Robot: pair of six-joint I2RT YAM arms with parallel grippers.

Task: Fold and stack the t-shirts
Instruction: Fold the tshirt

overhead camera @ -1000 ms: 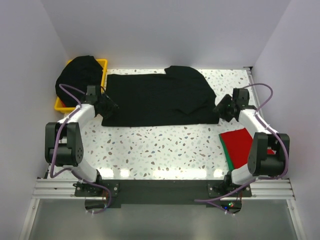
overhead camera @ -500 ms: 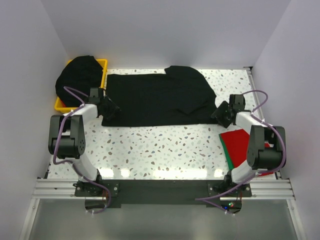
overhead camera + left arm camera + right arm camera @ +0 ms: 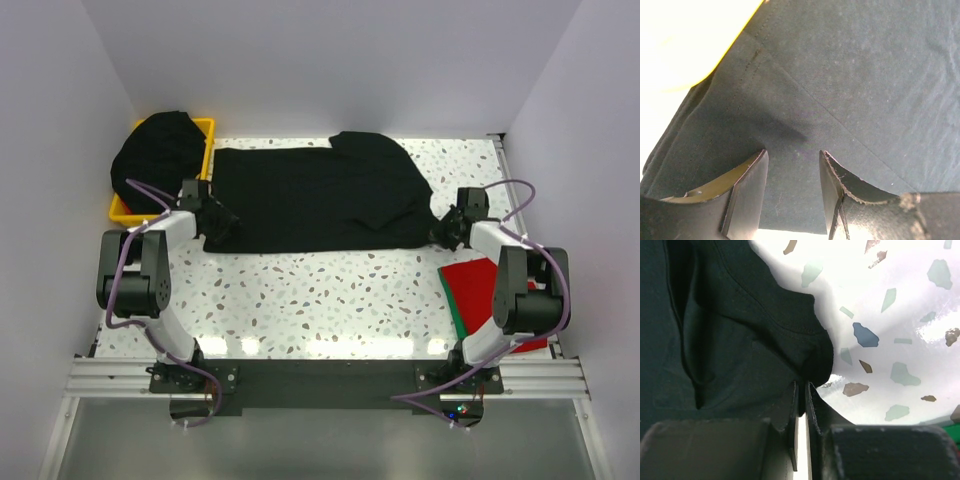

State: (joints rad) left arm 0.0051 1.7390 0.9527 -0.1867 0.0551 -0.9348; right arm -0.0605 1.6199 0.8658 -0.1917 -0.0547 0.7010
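Near right on the table lies a folded red t-shirt. Beyond it the black t-shirt is spread flat. The overhead view only puts a claw at each near corner. The wrist views settle their grip: the right gripper pinches the shirt's edge, while the left gripper stands with jaws apart over the cloth. Far left, a yellow bin holds heaped black t-shirts.

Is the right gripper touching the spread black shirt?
Touching. The right wrist view shows the right gripper with its jaws pinched shut on the corner hem of the black shirt.
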